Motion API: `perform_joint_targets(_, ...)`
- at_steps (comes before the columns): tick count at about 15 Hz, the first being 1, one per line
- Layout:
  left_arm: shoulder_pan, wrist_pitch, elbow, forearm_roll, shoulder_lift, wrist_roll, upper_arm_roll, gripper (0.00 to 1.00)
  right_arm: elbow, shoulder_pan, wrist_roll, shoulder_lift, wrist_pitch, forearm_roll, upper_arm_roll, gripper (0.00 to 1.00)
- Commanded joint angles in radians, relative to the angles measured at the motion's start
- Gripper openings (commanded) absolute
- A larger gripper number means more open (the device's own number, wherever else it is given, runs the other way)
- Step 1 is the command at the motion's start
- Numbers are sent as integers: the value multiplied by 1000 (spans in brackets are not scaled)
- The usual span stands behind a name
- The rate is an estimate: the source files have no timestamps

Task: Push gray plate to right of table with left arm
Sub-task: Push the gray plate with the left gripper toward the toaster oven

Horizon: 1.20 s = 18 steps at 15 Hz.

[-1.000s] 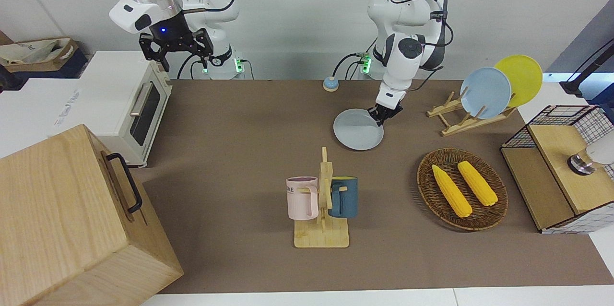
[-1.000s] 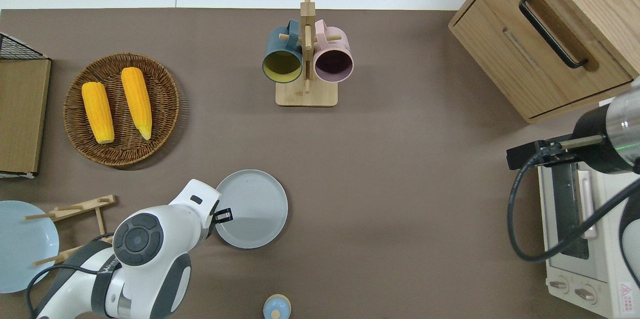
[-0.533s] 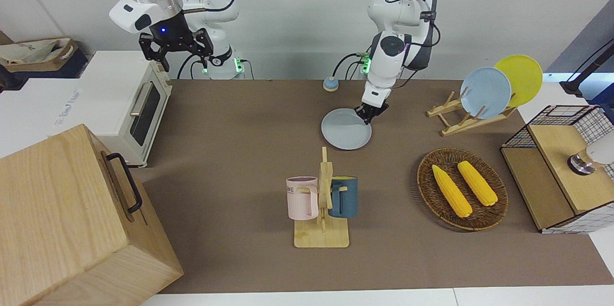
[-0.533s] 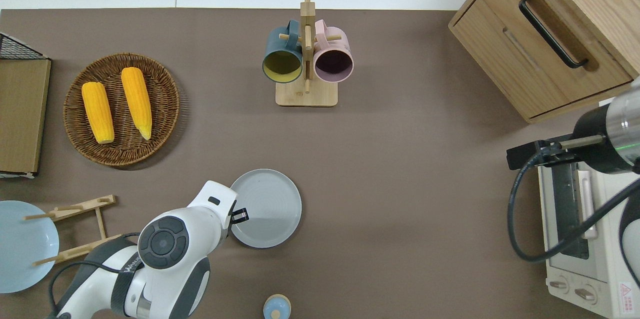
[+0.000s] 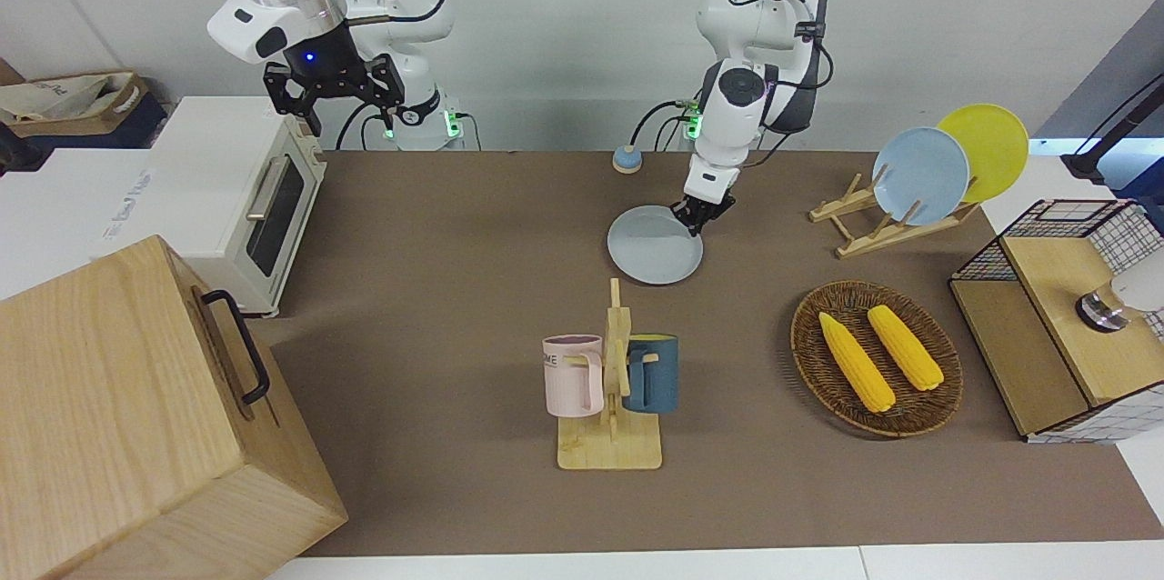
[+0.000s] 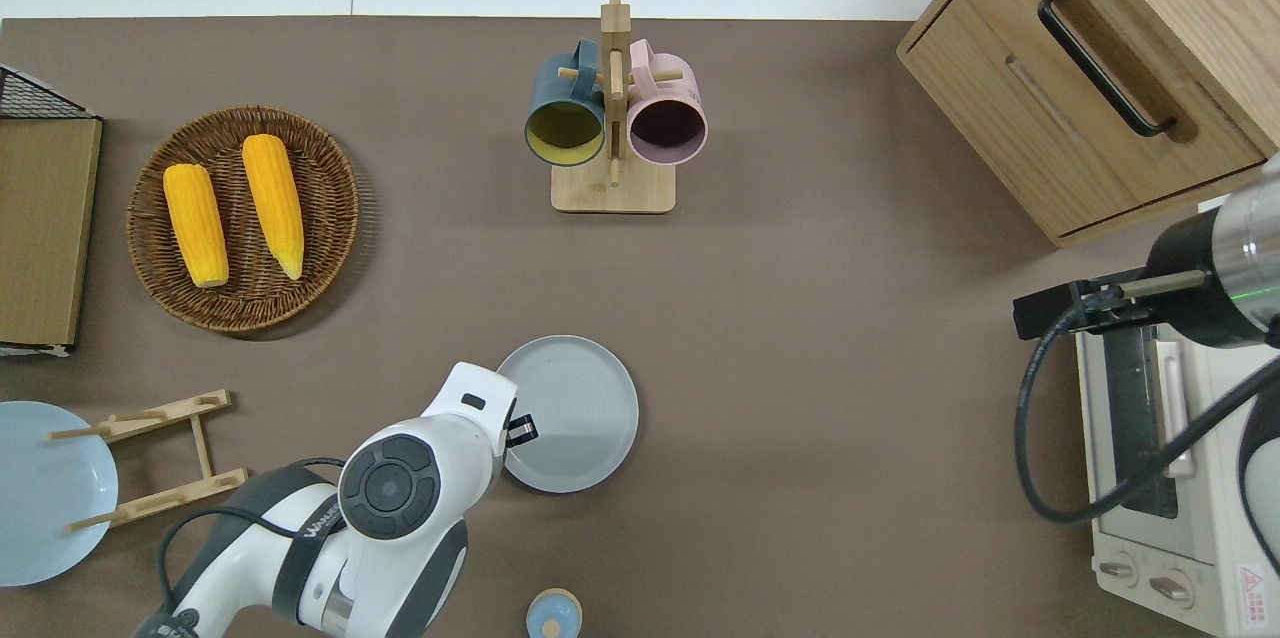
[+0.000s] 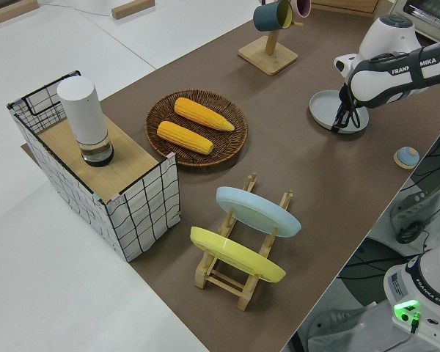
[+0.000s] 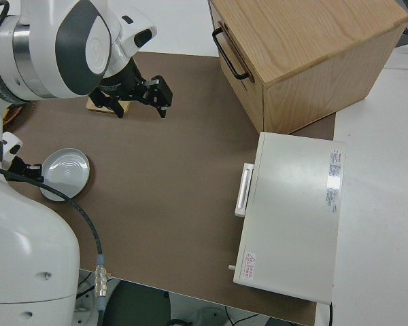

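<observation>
The left pincer (image 6: 520,430) is low at the gray plate's (image 6: 575,413) nine o'clock rim, placed to shove it toward the right arm's end of the counter (image 6: 800,338); whether its fingers are parted I cannot tell. The plate lies flat mid-counter, near the robots. Farther out, at twelve o'clock, a mug rack (image 6: 613,118) carries two mugs; at ten o'clock, a wicker basket (image 6: 330,168) holds two corn cobs. The right arm is parked.

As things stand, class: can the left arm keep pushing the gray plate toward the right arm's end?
Probably yes: the left gripper sits at the gray plate's rim, with bare table ahead.
</observation>
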Motion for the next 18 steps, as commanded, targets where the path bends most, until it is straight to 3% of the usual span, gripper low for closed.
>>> perform_joint_targets(1, -17, 5, 44, -5, 56, -89, -36, 0, 1, -12, -3, -6, -12, 10, 5, 983)
perform_joint_targets(6, -30, 5, 88, -3, 101, -171, -77, 0, 1, -12, -3, -6, -11, 10, 5, 983)
perform_joint_targets(18, -129, -36, 242, 8, 202, -358, -77, 0, 1, -12, -3, -6, -12, 10, 5, 983)
